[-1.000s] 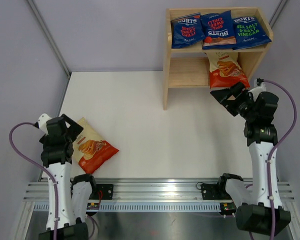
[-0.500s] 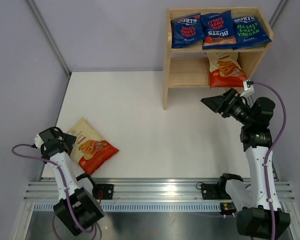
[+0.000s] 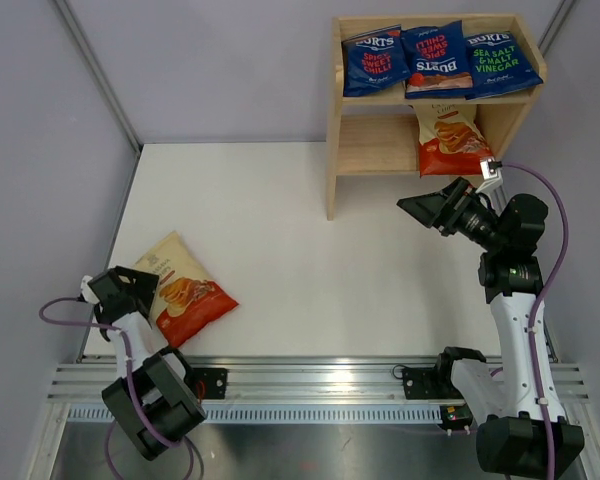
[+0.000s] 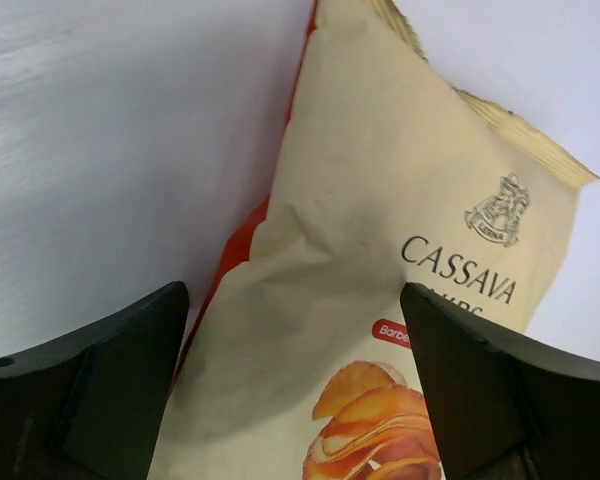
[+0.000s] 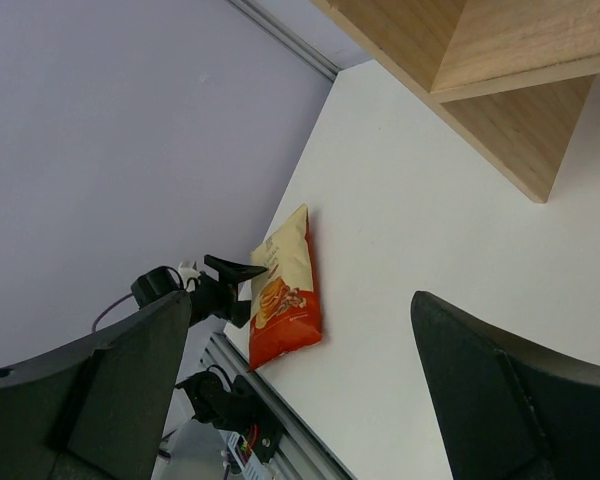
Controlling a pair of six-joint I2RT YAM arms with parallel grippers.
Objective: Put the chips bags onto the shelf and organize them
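Against a second ago, the left arm has folded down low. The left hand (image 3: 140, 285) stood higher then, at the upper left edge of the loose cassava bag (image 3: 187, 296). Now it sits in the lower left of the overhead view, right at that bag's cream end. The bag itself has not shifted on the tabletop (image 3: 300, 230). From the left wrist we see the fingers (image 4: 90, 390) spread wide, one at each lower corner of the frame. The cream top of the bag lies between them and nothing is gripped. The right hand (image 3: 428, 207) has drawn back from the lower tier of the shelf (image 3: 333, 150) and moved a little to the left. Its fingers (image 5: 520, 400) are wide apart and empty.

The shelf stands in the upper right of the overhead view. On its top tier we count three blue bags (image 3: 437, 60) lying side by side, the middle one with its lettering upside down. On the lower tier, at the right, lies one cream and orange bag (image 3: 450, 135), orange end toward the front.
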